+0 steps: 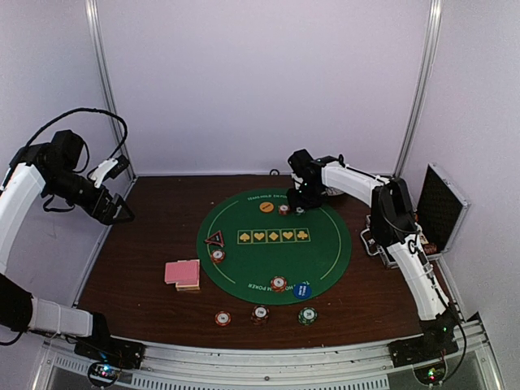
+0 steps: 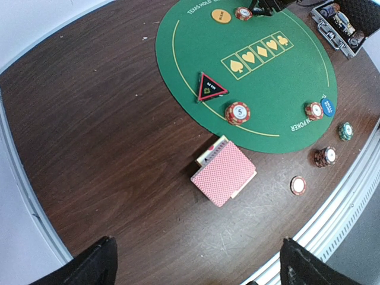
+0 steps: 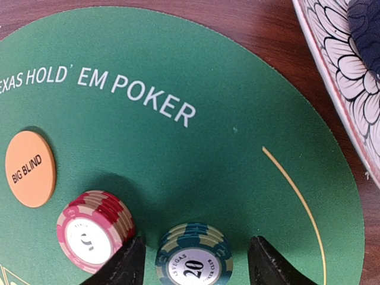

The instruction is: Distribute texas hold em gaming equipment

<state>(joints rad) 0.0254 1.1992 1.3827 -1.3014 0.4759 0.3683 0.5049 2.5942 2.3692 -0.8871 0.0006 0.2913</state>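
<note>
My right gripper is low over the far edge of the green mat, open around a green chip stack with a small gap on each side. A red chip stack stands just outside its left finger, and the orange button lies beyond that. The pink-backed cards lie left of the mat. The triangle marker and a chip stack sit at the mat's left edge. My left gripper is raised at the far left, open and empty, high above the cards.
A chip stack and the blue button sit at the mat's near edge. Three chip stacks lie on the wood in front. A patterned saucer with a blue mug is right of the right gripper. The open black case stands far right.
</note>
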